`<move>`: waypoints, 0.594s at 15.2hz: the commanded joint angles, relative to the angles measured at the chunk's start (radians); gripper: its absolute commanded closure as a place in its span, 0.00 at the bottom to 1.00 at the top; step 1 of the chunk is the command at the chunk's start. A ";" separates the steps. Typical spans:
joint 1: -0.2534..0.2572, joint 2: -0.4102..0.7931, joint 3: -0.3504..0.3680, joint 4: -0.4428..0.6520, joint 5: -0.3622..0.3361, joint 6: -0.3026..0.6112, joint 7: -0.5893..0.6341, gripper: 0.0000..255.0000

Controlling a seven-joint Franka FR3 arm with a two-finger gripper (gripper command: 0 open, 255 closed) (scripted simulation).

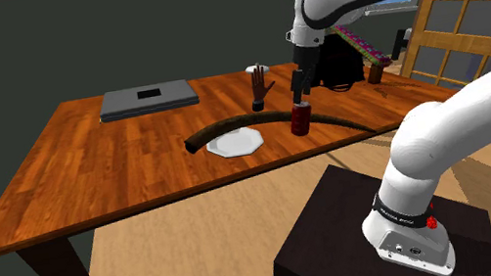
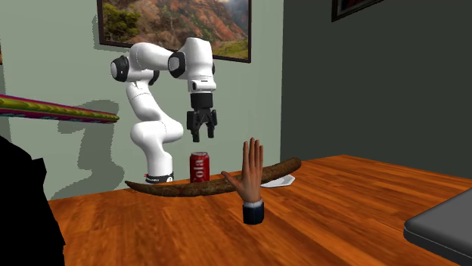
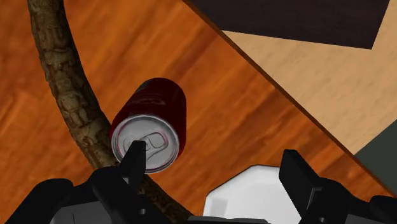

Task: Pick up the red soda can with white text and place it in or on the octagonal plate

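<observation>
Alignment over the can is the step I judge to be in hand. The pincer [image 1: 298, 93] hangs just above the red soda can [image 1: 302, 118], its fingers spread wide and clasping nothing. The can stands upright on the wooden counter [image 1: 92, 183], near the edge that faces the stand. A long curved brown branch [image 3: 67, 89] passes just beside it on the far side; whether the two touch I cannot tell. In the wrist view the can's silver top sits under one finger [image 3: 132, 167] rather than midway between the pair, so I would not descend from this pose. The white octagonal plate [image 1: 236, 142] lies flat on the counter near the can, toward the shoulder view's left and on the same side of the branch.

The next move, as I read it, calls for a small sideways shift to bring the can between the fingers. After that comes a straight drop until the pads bracket its wall, and then a close. The branch is my worry: a finger coming down on that side could land on it or nudge it into the can. Once the can is lifted, the carry to the plate looks short, with nothing standing between. A hand-shaped model [image 1: 262, 90] and a flat grey slab [image 1: 147, 99] sit farther back, out of the way.
</observation>
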 commanded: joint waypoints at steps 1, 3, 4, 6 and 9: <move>-0.027 0.020 -0.032 -0.015 -0.040 0.040 -0.033 0.00; -0.049 0.050 -0.059 -0.025 -0.074 0.086 -0.058 0.00; -0.050 0.054 -0.060 -0.036 -0.075 0.101 -0.058 0.00; -0.051 0.062 -0.064 -0.058 -0.078 0.130 -0.057 0.00; -0.051 0.076 -0.069 -0.089 -0.081 0.176 -0.057 0.00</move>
